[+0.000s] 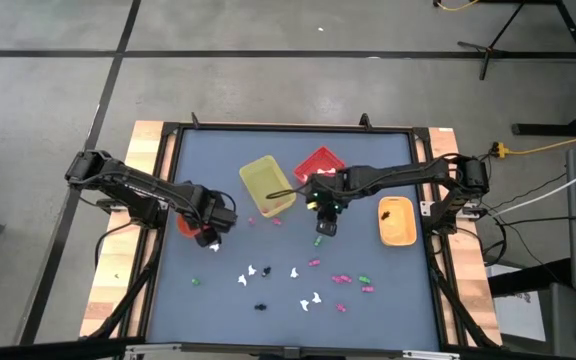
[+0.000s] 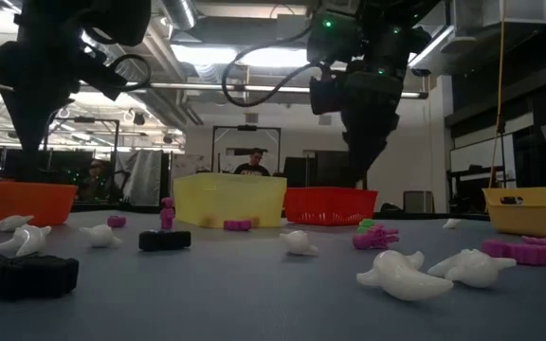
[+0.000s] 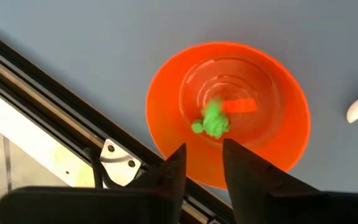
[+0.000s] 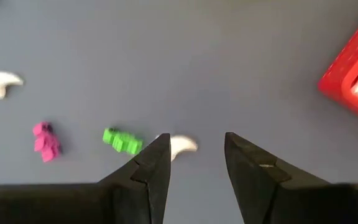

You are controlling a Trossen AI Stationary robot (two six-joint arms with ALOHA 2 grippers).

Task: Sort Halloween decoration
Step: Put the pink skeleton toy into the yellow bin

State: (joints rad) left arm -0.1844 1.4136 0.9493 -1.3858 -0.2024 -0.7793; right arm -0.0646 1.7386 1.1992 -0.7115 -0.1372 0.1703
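Nearest to the low camera lie a black trinket (image 2: 31, 276) and a white trinket (image 2: 404, 275), part of the Halloween decoration scattered over the near half of the table (image 1: 208, 300).

The left gripper (image 3: 202, 163) has its fingers spread apart with nothing between them, and it hangs over the orange bowl (image 3: 291, 118) at the left side of the table. A green trinket (image 3: 212, 121) lies inside that bowl. The right gripper (image 4: 196, 155) also has its fingers spread and empty. It hovers above the table, with a small white piece (image 4: 182, 144) just beside one finger and a green piece (image 4: 122, 140) near it.

Probably the right arm goes down next for a pick. The risk is that the fingers close on two pieces together, because the white and green ones lie close, or that a tip pushes the small piece away.

Only the left wrist view shows the content of the orange bowl; the high view hides it under the arm. The high view alone gives the whole layout: the yellow bin (image 1: 266, 184), the red bin (image 1: 320, 163) and the orange tray (image 1: 396, 222) on the right.
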